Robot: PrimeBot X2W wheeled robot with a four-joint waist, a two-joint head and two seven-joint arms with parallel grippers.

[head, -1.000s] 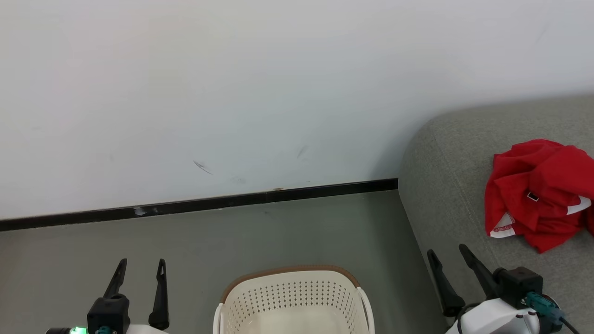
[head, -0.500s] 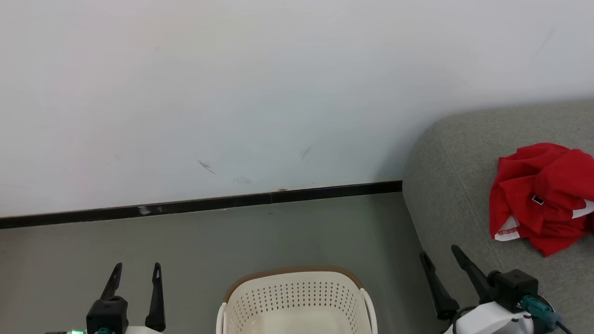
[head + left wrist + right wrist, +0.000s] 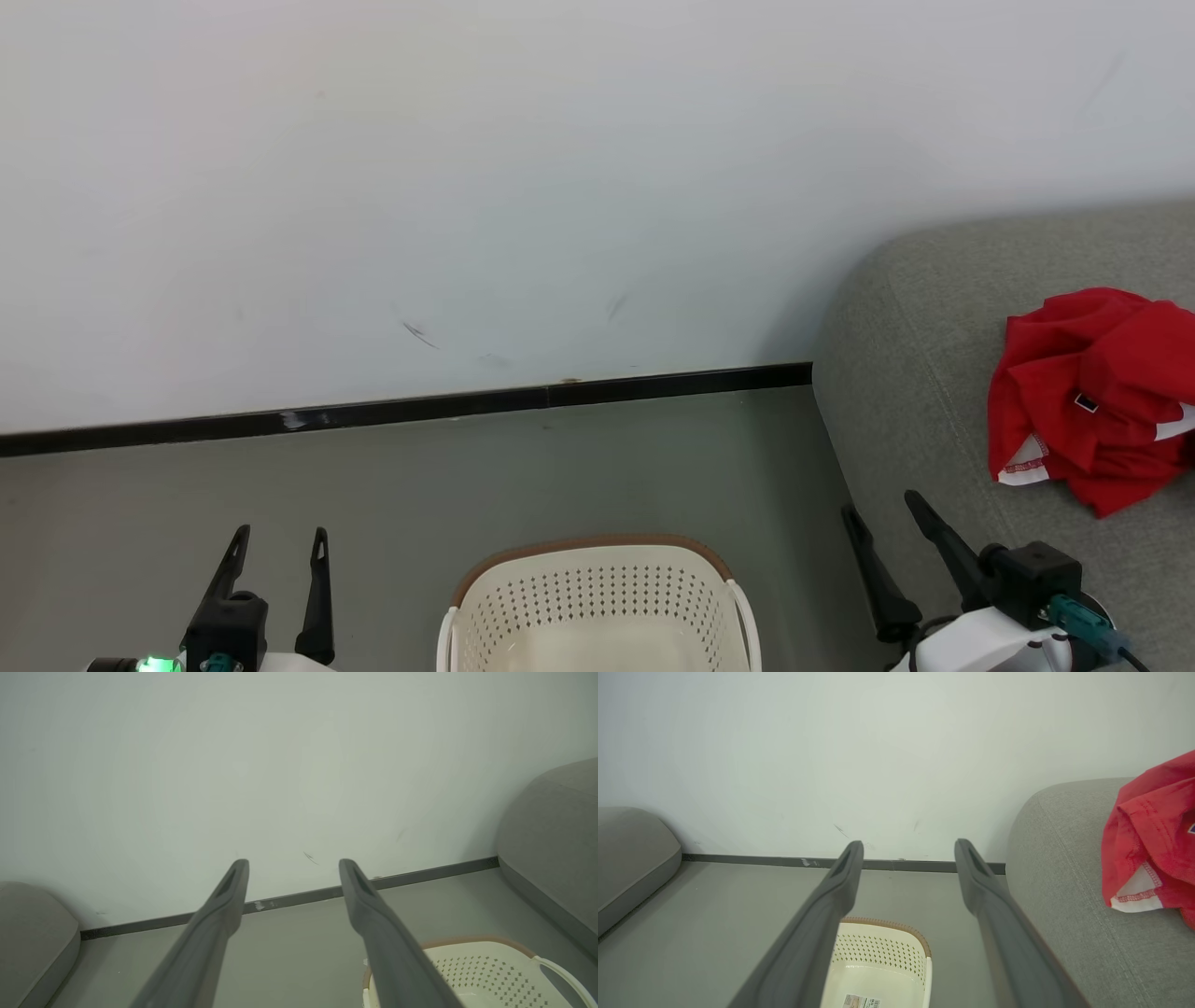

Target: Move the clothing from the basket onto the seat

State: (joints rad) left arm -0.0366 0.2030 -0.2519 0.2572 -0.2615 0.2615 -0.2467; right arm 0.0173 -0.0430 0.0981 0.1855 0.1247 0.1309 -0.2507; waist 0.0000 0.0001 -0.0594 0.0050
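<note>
**While the basket [image 3: 597, 597] stands on the floor [image 3: 560, 467], the red clothing [image 3: 1092, 401] lies on the sofa [image 3: 915, 373]**

As the robot looks down, the left fingers [image 3: 319, 597] show at the bottom left and the right fingers [image 3: 943, 541] at the bottom right. Both pairs are spread wide and hold nothing. The white basket with its brown rim sits between them, near the wall [image 3: 560, 187]. A sticker [image 3: 861, 1001] shows on its bottom. The clothing is a crumpled heap on the grey sofa, well apart from the basket. The right fingers are near the sofa's edge.

Left claw [image 3: 283, 534] and right claw [image 3: 878, 504] — slim dark fingers [image 3: 945, 539], white shells [image 3: 980, 649], teal plug [image 3: 1083, 618], green light [image 3: 159, 665]
</note>
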